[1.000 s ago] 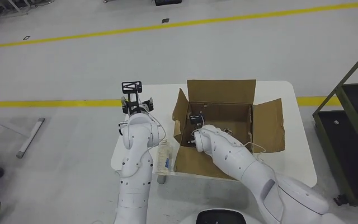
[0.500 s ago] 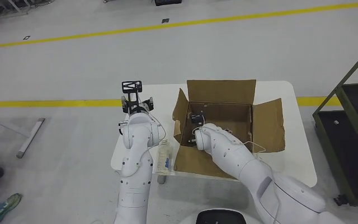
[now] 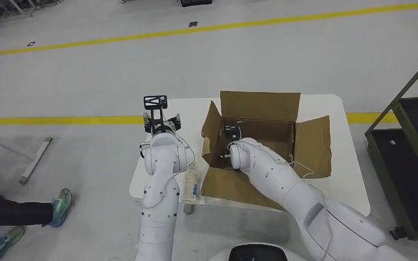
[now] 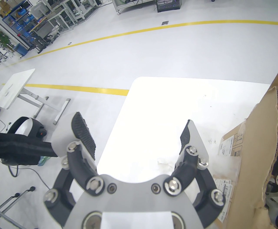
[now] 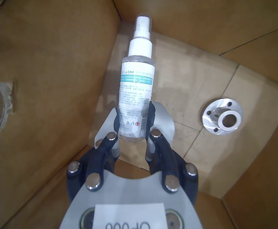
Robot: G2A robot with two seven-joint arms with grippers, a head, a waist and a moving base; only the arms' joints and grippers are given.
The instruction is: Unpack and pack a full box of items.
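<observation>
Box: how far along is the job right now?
Done: one clear bottle lies on the table beside the box. In hand: right gripper shut on a spray bottle inside the box. Left, if unpacking: a metal flange on the box floor. Left gripper open, empty, over the table.

Floor (image 3: 98, 78) was pale grey, a yellow line (image 3: 65, 120) running left of the white table (image 3: 346, 189). Green rack (image 3: 395, 156) stood on its right.

An industrial hall: yellow floor lines (image 3: 274, 22), equipment racks (image 4: 43, 19).
</observation>
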